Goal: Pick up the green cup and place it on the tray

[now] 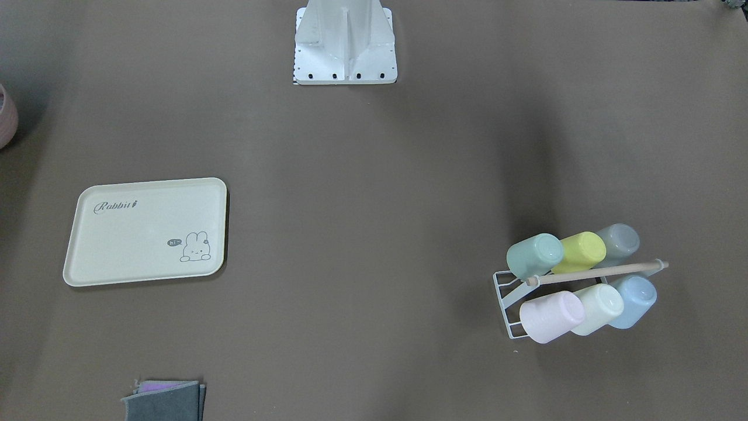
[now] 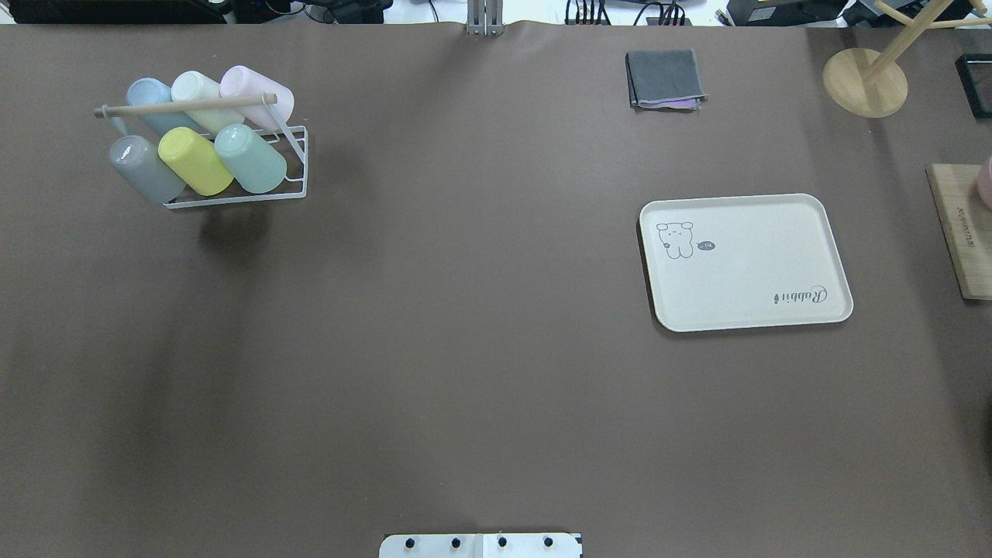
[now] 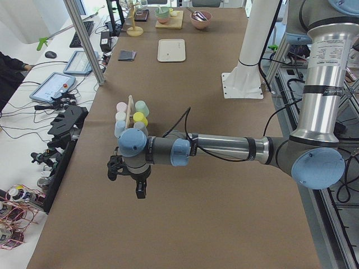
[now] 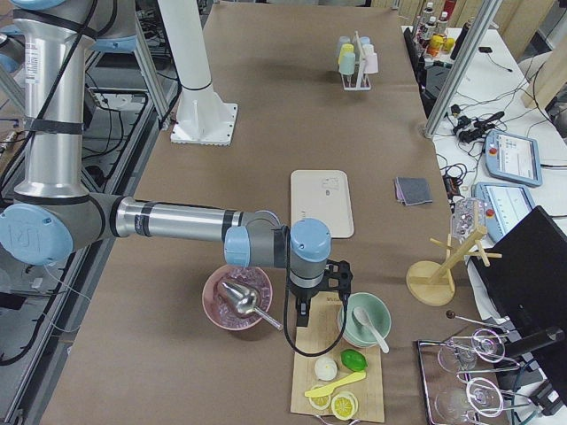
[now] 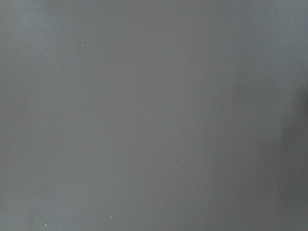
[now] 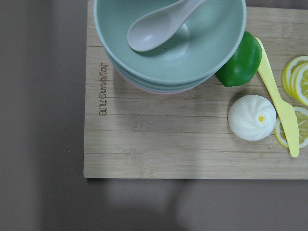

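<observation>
Exterior left: green cup partly hidden

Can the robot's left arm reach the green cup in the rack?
Probably yes. The left gripper hangs near the rack. The green cup lies uncovered at the end of the row nearer the robot. The yellow cup lies close beside it, so it may be a tight fit.

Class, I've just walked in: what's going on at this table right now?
Nothing is being handled yet. The green cup sits on the wire rack among five other cups, and the tray across the table holds nothing. The left gripper hovers near the rack; the right gripper hangs above a cutting board.
</observation>
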`<state>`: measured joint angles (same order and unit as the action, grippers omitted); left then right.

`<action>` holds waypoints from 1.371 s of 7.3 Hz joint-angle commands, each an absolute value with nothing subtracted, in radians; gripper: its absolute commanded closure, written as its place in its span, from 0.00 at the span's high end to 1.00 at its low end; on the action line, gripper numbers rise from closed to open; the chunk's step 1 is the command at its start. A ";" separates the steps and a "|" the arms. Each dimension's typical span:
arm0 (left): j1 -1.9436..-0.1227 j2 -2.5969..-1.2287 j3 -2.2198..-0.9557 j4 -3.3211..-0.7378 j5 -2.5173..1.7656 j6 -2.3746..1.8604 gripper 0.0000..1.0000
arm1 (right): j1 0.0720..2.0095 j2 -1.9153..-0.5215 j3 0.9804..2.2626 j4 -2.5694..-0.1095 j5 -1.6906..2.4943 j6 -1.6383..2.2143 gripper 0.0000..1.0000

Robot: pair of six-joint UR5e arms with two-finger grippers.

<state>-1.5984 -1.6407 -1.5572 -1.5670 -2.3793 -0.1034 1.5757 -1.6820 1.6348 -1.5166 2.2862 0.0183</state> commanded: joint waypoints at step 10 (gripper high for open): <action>-1.633 -1.652 -1.577 -1.562 -2.378 -0.104 0.99 | 1.565 -1.684 1.595 -1.467 2.308 0.023 1.00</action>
<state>-1.6143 -1.6445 -1.5737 -1.5613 -2.3787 -0.1048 1.5661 -1.6829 1.5849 -1.4745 2.2938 0.0161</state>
